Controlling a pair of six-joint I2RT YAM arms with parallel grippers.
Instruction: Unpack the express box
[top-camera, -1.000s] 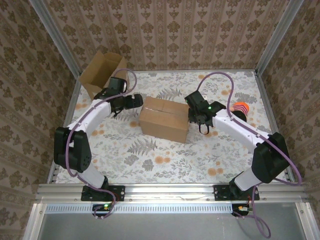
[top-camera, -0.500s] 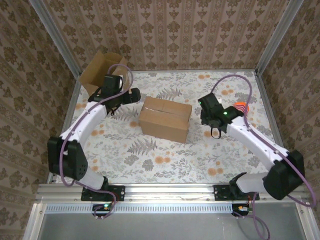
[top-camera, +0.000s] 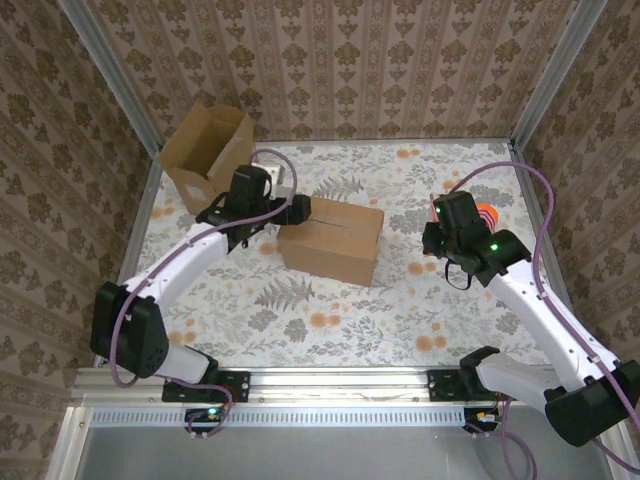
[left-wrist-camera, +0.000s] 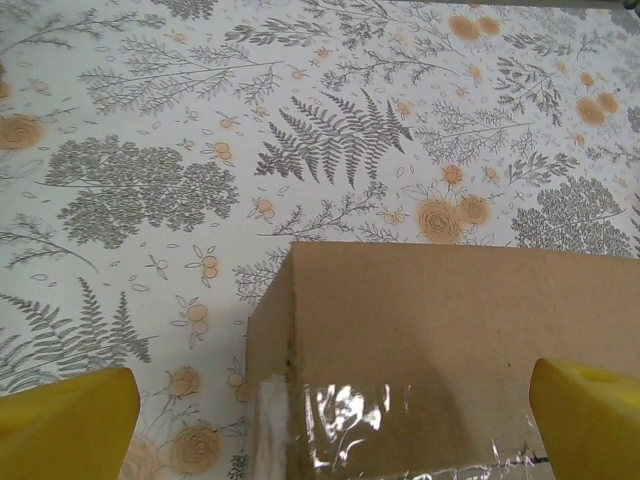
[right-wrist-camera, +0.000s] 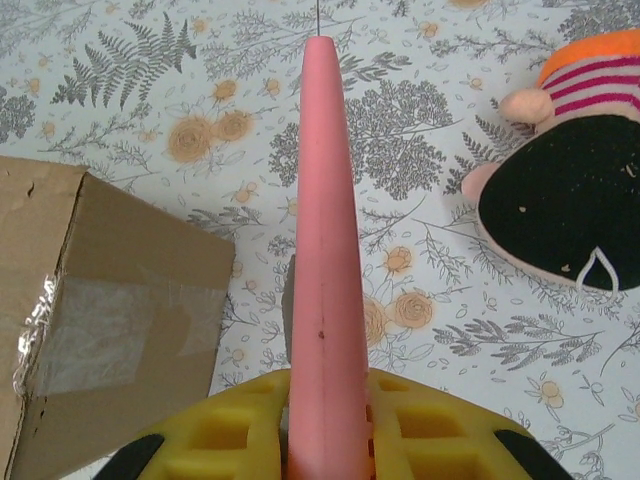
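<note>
Left gripper (top-camera: 293, 209): jaws spread wide at the left end of the sealed box (top-camera: 330, 240), which sits mid-table (top-camera: 300, 330) with clear tape over its seam. Right gripper (top-camera: 432, 240): clamped on one pink tool (right-wrist-camera: 325, 250). Boxes: two. The open box (top-camera: 205, 150) stands at the far left corner, contents not discernible. One plush toy (right-wrist-camera: 565, 195) lies near the right edge.

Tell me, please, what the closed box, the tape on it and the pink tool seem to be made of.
Closed box: brown cardboard, matte, by its creased edges. Tape: clear plastic film, glossy, by its crinkled glints. Pink tool: likely plastic or rubber, smooth and matte; the look leaves it open.
</note>
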